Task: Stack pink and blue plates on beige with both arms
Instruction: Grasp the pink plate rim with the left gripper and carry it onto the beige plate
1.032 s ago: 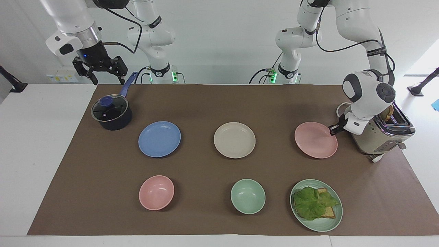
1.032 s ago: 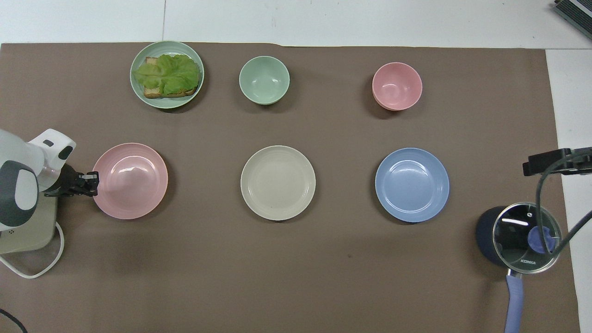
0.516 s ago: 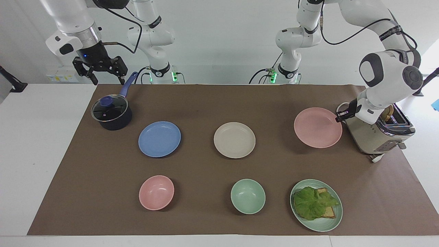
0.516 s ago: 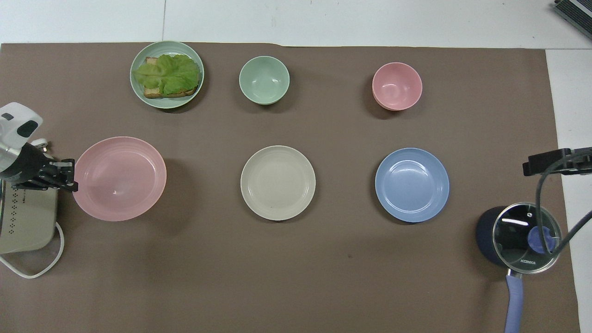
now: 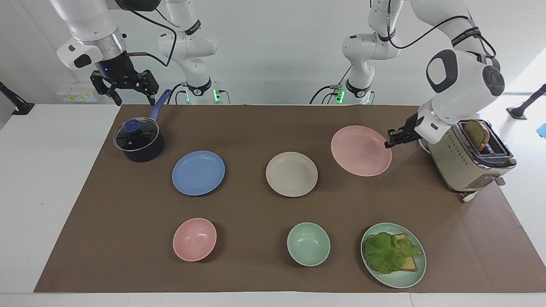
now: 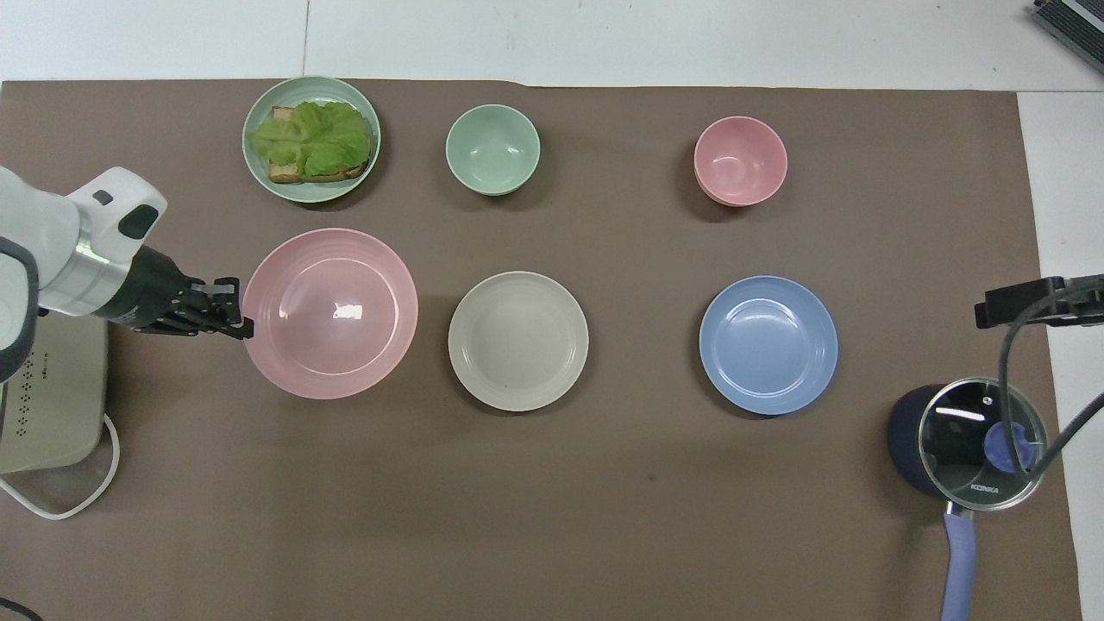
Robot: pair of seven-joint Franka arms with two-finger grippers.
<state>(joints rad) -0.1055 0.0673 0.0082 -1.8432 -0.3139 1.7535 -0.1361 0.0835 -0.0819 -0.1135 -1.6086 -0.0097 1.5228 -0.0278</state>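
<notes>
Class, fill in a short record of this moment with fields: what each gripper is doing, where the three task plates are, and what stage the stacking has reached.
left gripper: shut on the pink plate's rim
pink plate: in the air, over the mat beside the beige plate, toward the left arm's end
beige plate: on the mat, nothing on it
blue plate: on the mat, untouched
right gripper: open, waiting above the saucepan
stage: no plate stacked yet

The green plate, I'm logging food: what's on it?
On the green plate a lettuce leaf lies over toast. Only the toast's edges show; anything between leaf and bread is covered.
</notes>
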